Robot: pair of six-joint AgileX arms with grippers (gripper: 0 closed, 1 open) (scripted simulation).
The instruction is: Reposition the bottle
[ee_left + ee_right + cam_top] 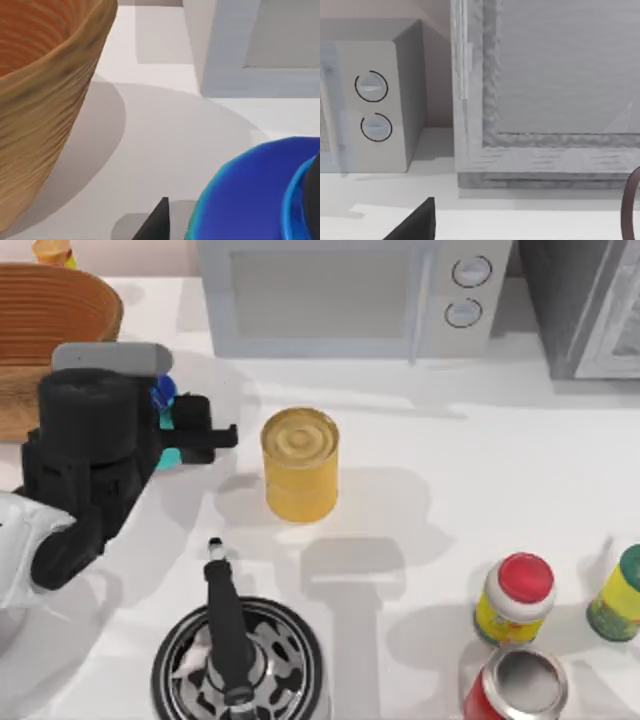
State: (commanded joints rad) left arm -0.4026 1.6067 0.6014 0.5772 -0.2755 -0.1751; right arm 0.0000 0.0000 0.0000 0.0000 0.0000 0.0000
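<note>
A ribbed woven basket sits at the upper left of the top view, a smooth yellow can mid-frame. The left gripper, left of centre, is clamped on the bottle, glossy blue-and-cyan plastic mostly hidden beneath the black wrist, just beside the basket.

Bottle mostly hidden (under left arm).

surface: white table | rear: grey microwave — two round dials | far right: pale grey framed cabinet | light: soft shadows — diffuse
</note>
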